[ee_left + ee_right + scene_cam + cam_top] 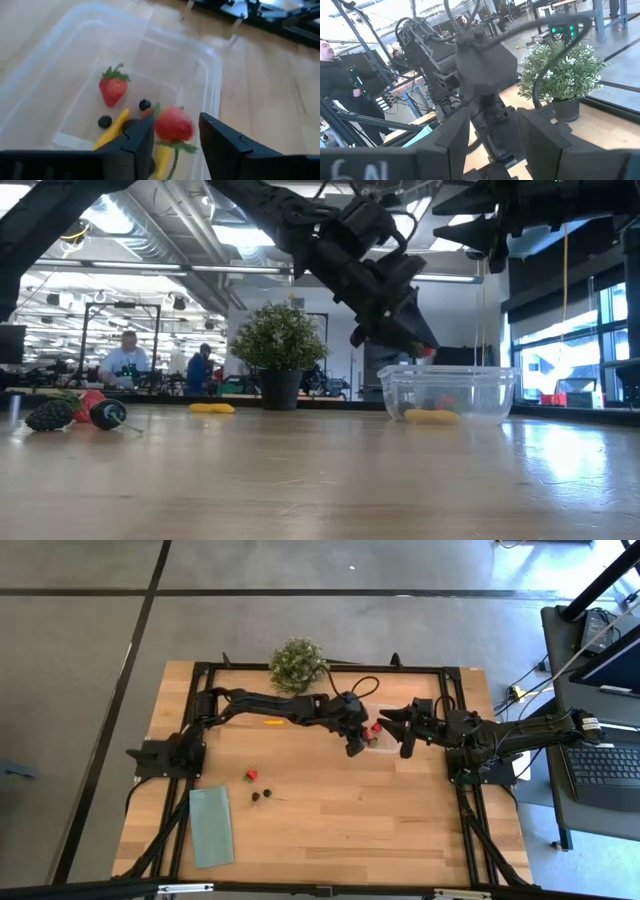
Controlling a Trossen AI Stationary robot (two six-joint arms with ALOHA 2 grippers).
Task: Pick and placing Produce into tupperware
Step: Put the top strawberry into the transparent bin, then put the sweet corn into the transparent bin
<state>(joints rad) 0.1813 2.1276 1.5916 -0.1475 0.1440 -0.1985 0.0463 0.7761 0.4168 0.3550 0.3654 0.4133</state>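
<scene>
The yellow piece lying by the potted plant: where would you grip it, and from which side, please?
Probably at its middle, coming straight down with the fingers across its short width: the yellow piece lies flat on the table, long and thin.

Bright daylight, window glare on the table [560,450], blurred strawberry [173,124] near the lens.

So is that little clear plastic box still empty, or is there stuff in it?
Not empty. The clear plastic box holds a red strawberry, dark berries and a yellow piece; the left gripper hovers above with another strawberry.
</scene>
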